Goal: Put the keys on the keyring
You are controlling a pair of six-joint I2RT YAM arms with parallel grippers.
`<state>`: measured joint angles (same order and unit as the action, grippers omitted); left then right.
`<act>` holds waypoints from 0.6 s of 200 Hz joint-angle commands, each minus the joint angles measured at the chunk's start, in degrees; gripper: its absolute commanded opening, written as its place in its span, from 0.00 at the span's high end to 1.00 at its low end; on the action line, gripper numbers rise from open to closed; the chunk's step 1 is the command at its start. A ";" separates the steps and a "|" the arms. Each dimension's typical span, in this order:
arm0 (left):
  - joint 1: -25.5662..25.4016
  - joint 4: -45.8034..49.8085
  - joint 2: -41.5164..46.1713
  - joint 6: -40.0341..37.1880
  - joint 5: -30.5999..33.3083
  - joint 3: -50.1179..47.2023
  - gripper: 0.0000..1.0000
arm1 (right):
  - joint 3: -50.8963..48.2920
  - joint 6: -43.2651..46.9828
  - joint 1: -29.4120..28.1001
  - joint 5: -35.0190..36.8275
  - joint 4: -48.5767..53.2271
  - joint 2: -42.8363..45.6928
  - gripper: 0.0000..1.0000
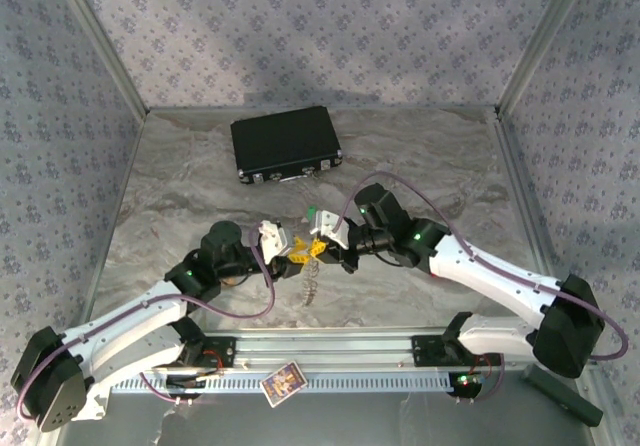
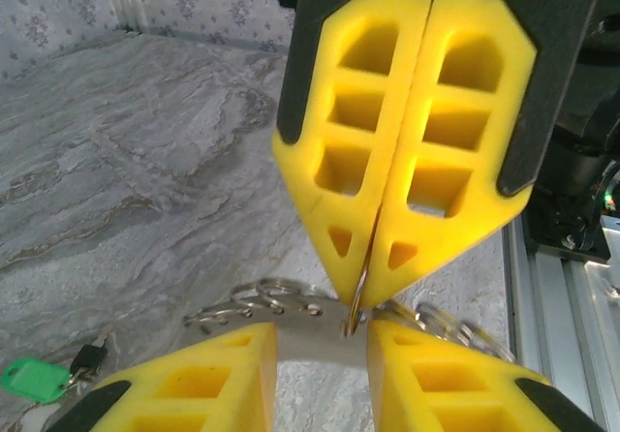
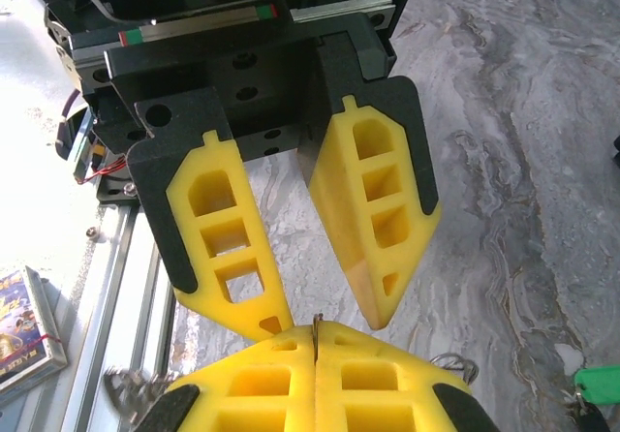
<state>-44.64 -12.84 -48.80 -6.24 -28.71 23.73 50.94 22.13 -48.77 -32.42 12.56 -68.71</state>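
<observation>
Two robot arms meet at the middle of a marbled grey tabletop, claws tip to tip over the keyring. The right claw is clamped tight, its yellow pads pressed flat together with the thin wire of the ring pinched at their very tips. The left claw faces it with its two yellow fingers spread apart, holding nothing. Seen from the right wrist, the tip of one finger comes just beside the closed right claw while the other stands off to the side. From the left wrist, the ring's wire passes through the gap between the left fingers, close to one of them, and the small silvery metal pieces strung on the ring fan out to both sides below the clamped tips. The green key lies on the tabletop off to the side of the ring, touched by a dark piece too small to make out. A black case lies shut farther back on the tabletop, well apart from the arms. A small picture card rests by the metal rail at the near edge, between the two arm bases
</observation>
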 commanded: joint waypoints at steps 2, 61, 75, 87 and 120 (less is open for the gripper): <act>-0.30 -2.88 -0.27 -1.39 -3.28 -0.68 0.72 | 2.49 -0.14 -0.70 -1.92 -1.26 -0.67 1.00; -0.35 -2.91 0.30 -2.00 -4.19 -1.03 1.00 | 2.44 -1.79 -0.98 -2.28 -2.63 -1.61 1.00; -0.44 -3.30 0.30 -1.99 -4.02 -1.30 1.00 | 1.99 -2.91 -0.73 -2.38 -3.39 -1.30 0.93; -0.47 -3.65 0.46 -2.02 -3.61 -1.49 1.00 | 1.47 -4.12 -0.40 -2.24 -3.35 -0.93 0.78; -1.18 -1.93 0.69 -4.29 -0.71 -1.45 1.00 | -0.60 -13.76 1.67 4.09 -4.38 2.10 0.68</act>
<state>-44.99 -13.47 -48.88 -7.97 -30.24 22.44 51.40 16.88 -48.49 -32.14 10.48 -69.76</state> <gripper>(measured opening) 0.045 0.304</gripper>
